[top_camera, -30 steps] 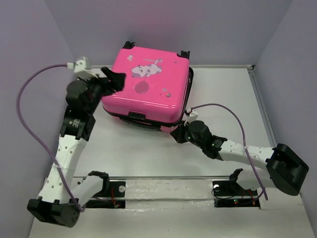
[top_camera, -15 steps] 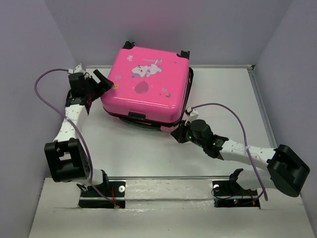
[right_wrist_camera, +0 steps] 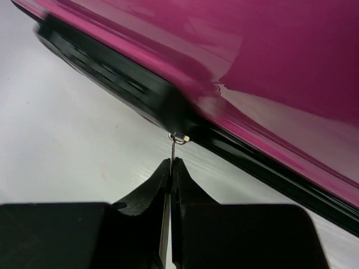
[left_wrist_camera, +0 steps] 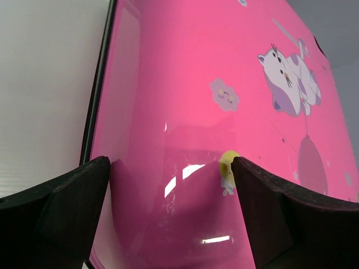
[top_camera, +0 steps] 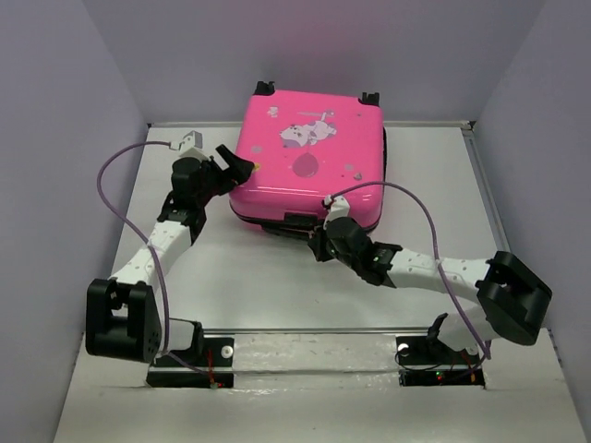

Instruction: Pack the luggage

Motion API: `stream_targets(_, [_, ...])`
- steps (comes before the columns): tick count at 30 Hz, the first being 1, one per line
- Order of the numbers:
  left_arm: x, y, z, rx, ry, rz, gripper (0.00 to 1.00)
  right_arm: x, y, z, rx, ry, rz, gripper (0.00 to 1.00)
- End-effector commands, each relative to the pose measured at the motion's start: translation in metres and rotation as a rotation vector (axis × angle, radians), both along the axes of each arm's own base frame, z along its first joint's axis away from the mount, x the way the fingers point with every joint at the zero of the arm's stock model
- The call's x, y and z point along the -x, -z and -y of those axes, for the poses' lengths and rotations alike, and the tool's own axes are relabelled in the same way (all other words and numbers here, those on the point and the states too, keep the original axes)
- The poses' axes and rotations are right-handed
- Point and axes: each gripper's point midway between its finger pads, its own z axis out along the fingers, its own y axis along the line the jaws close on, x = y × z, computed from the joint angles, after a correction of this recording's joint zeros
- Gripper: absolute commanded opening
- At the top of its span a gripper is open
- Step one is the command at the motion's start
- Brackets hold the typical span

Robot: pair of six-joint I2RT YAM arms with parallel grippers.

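The left arm reaches from the near-left corner of the bench (top_camera: 231, 286) toward its far edge, a purple cable (top_camera: 115, 166) looping out beside it. The left gripper (top_camera: 235, 163) stands spread wide and holds nothing; the wrist view shows it (left_wrist_camera: 170, 168) straddling the near-left corner of the luggage (top_camera: 305, 175), with one finger low beside the left wall and the other over the top face. A small yellow bit (left_wrist_camera: 227, 163) sits at that upper fingertip against the shell, and what it is I cannot tell – nor whether the fingers actually press on the pink surface.

The luggage lies flat and closed against the far edge of the bench, a little right of the middle, printed face up. A cartoon cat (left_wrist_camera: 289, 75) and a balloon (top_camera: 303, 166) show on it, and the black wheels (top_camera: 265, 88) point toward the far wall. Its black carry handle (top_camera: 297, 221) faces the near side.

Just right of that handle, the right gripper (top_camera: 320, 245) meets the luggage's near edge. Its fingers (right_wrist_camera: 171, 163) are pinched tight on the thin metal zip pull (right_wrist_camera: 174, 147), whose small ring (right_wrist_camera: 178, 138) hangs from the dark zip line under the pink shell (right_wrist_camera: 269, 50). The right arm runs back low across the bench toward the near-right corner, with its own purple cable (top_camera: 406, 189) arching above it
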Motion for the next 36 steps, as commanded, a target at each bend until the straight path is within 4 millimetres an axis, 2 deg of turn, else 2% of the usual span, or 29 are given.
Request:
stream_targets(1, [0.057, -0.032, 0.098, 0.226, 0.322, 0.027, 0.99, 0.028, -0.031, -0.063, -0.059, -0.165, 0.041, 0.07])
stream_targets(2, [0.064, -0.037, 0.100, 0.234, 0.322, 0.041, 0.99, 0.032, -0.020, -0.073, -0.037, -0.187, 0.025, 0.07])
stream_targets(3, [0.067, -0.041, 0.101, 0.245, 0.315, 0.048, 0.99, 0.043, -0.027, -0.090, -0.051, -0.228, 0.031, 0.07])
stream_targets(5, [0.074, -0.048, 0.099, 0.248, 0.307, 0.073, 0.99, 0.056, -0.015, -0.110, -0.034, -0.291, 0.019, 0.07])
stream_targets(7, [0.080, -0.052, 0.098, 0.262, 0.307, 0.083, 0.99, 0.073, -0.015, -0.128, -0.036, -0.351, 0.023, 0.07])
stream_targets(9, [0.084, -0.058, 0.093, 0.252, 0.288, 0.106, 0.99, 0.084, -0.012, -0.134, -0.026, -0.394, 0.026, 0.07])
stream_targets(11, [0.087, -0.056, 0.087, 0.216, 0.264, 0.110, 0.99, 0.093, -0.020, -0.127, -0.048, -0.422, 0.017, 0.09])
stream_targets(12, [0.087, -0.056, 0.085, 0.204, 0.255, 0.110, 0.99, 0.096, -0.022, -0.121, -0.043, -0.431, 0.019, 0.16])
stream_targets(13, [0.088, -0.051, 0.084, 0.186, 0.250, 0.096, 0.99, 0.099, -0.024, -0.114, -0.030, -0.438, 0.018, 0.31])
stream_targets(14, [0.086, -0.051, 0.080, 0.163, 0.236, 0.105, 0.99, 0.104, -0.017, -0.101, 0.024, -0.440, -0.015, 0.67])
stream_targets(15, [0.086, -0.050, 0.079, 0.152, 0.228, 0.104, 0.99, 0.107, -0.022, -0.095, 0.041, -0.449, -0.022, 0.80])
stream_targets(16, [0.086, -0.048, 0.077, 0.143, 0.221, 0.100, 0.99, 0.112, -0.036, -0.085, 0.045, -0.461, -0.017, 0.89])
stream_targets(17, [0.085, -0.047, 0.074, 0.126, 0.208, 0.107, 0.99, 0.116, -0.041, -0.074, 0.079, -0.470, -0.033, 0.99])
stream_targets(18, [0.084, -0.048, 0.073, 0.118, 0.200, 0.111, 0.99, 0.119, -0.065, -0.066, 0.043, -0.471, -0.001, 1.00])
stream_targets(19, [0.083, -0.047, 0.071, 0.109, 0.192, 0.113, 0.99, 0.119, -0.062, -0.062, 0.068, -0.468, -0.007, 1.00])
stream_targets(20, [0.082, -0.047, 0.069, 0.095, 0.181, 0.118, 0.99, 0.106, -0.089, -0.047, 0.031, -0.420, 0.029, 1.00])
stream_targets(21, [0.081, -0.047, 0.068, 0.089, 0.179, 0.120, 0.99, 0.098, -0.105, -0.038, 0.011, -0.399, 0.056, 1.00])
stream_targets(22, [0.081, -0.046, 0.068, 0.084, 0.180, 0.119, 0.99, 0.088, -0.129, -0.022, -0.031, -0.358, 0.090, 1.00])
stream_targets(23, [0.081, -0.045, 0.069, 0.081, 0.184, 0.117, 0.99, 0.071, -0.144, -0.009, -0.060, -0.302, 0.114, 1.00])
stream_targets(24, [0.082, -0.044, 0.071, 0.073, 0.194, 0.118, 0.99, 0.028, -0.159, 0.023, -0.080, -0.156, 0.139, 1.00])
stream_targets(25, [0.083, -0.043, 0.072, 0.067, 0.200, 0.117, 0.99, 0.006, -0.170, 0.045, -0.096, -0.076, 0.159, 1.00])
stream_targets(26, [0.084, -0.041, 0.074, 0.058, 0.208, 0.116, 0.99, -0.034, -0.185, 0.088, -0.115, 0.088, 0.185, 1.00])
stream_targets(27, [0.086, -0.041, 0.076, 0.059, 0.216, 0.116, 0.99, -0.034, -0.183, 0.087, -0.116, 0.083, 0.178, 1.00])
stream_targets(28, [0.087, -0.040, 0.078, 0.056, 0.227, 0.116, 0.99, -0.066, -0.193, 0.129, -0.116, 0.228, 0.200, 1.00])
stream_targets(31, [0.090, -0.041, 0.086, 0.050, 0.264, 0.119, 0.99, -0.107, -0.186, 0.179, -0.132, 0.377, 0.157, 1.00])
stream_targets(32, [0.091, -0.041, 0.086, 0.047, 0.268, 0.123, 0.99, -0.122, -0.187, 0.207, -0.171, 0.419, 0.151, 1.00])
stream_targets(34, [0.093, -0.042, 0.087, 0.043, 0.272, 0.128, 0.99, -0.139, -0.169, 0.223, -0.236, 0.424, 0.083, 1.00])
stream_targets(35, [0.094, -0.041, 0.088, 0.042, 0.276, 0.129, 0.99, -0.156, -0.146, 0.243, -0.262, 0.459, 0.015, 1.00])
stream_targets(36, [0.094, -0.041, 0.090, 0.042, 0.279, 0.129, 0.99, -0.161, -0.138, 0.246, -0.280, 0.439, -0.019, 1.00])
